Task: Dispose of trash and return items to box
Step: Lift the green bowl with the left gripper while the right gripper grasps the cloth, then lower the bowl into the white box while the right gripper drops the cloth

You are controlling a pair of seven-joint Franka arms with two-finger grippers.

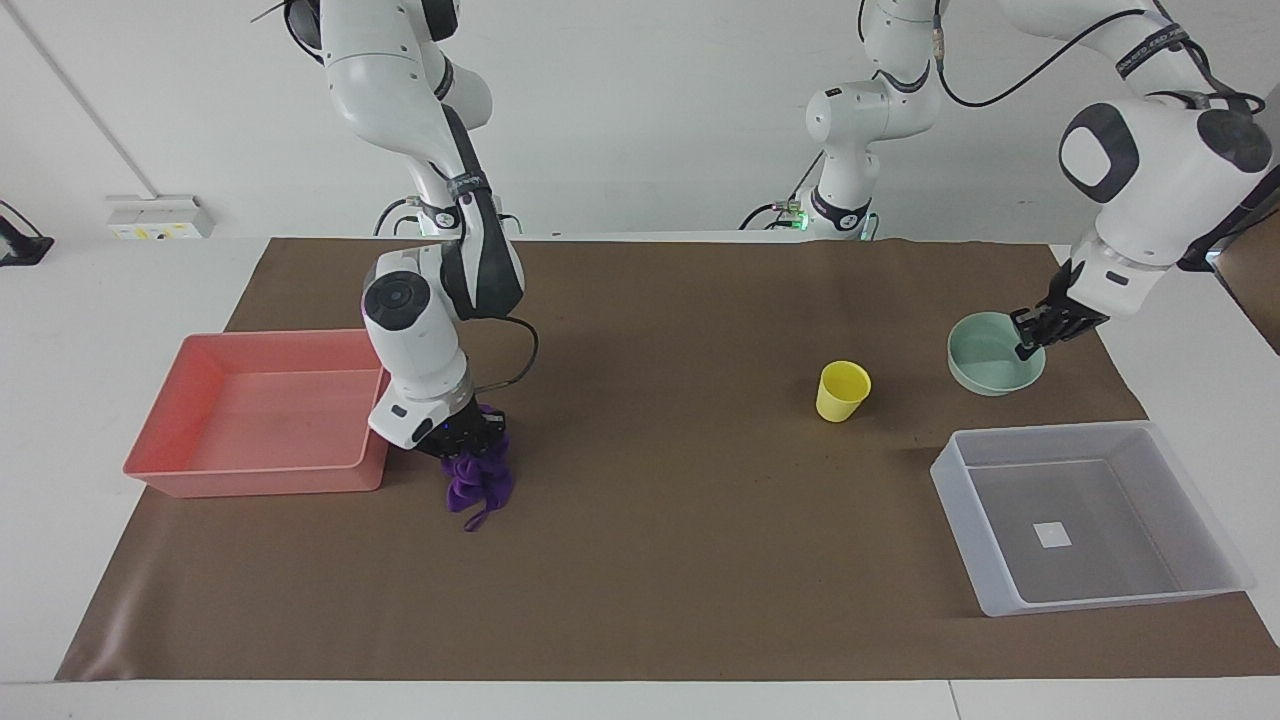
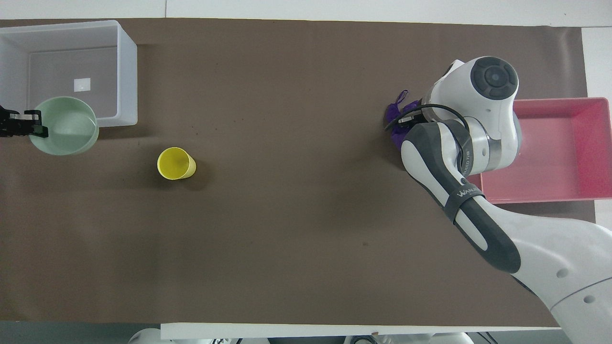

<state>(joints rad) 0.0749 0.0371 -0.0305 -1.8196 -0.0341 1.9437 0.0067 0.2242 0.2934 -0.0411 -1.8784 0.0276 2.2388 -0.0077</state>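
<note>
We see 2 arms at work over a counter (image 1: 640,600) covered by a brown mat. The left gripper (image 1: 1030,335) has its fingers closed on the rim of the mint-green bowl (image 1: 990,355), pinching that rim on the side toward the left arm's end of the counter. In the facing view the bowl hangs clear of the mat; in the overhead view it (image 2: 64,125) overlaps the near edge of the box (image 2: 126,71), at about 7 o'clock from the white square mark on the box floor. We see nothing inside the bowl.

The box (image 1: 1190,440) is a translucent whitish-grey bin at the left arm's end of the counter. It holds nothing apart from the white square mark on its floor.

The yellow cup (image 1: 842,390) stands upright on the mat, nearer to the robots than the box and at about 10 o'clock from it in the facing view. In the overhead view we look into its open mouth, and nothing shows inside.

The right gripper (image 1: 470,440) is low over the purple rag (image 1: 480,485), its fingers buried in the top folds and closed on them. The rag hangs bunched below the fingers, with its lower folds and a loose loop reaching the mat. It lies just beside the pink-red tray (image 1: 180,395), at about 3 o'clock from it in the facing view. The tray sits at the right arm's end of the counter and contains nothing.
</note>
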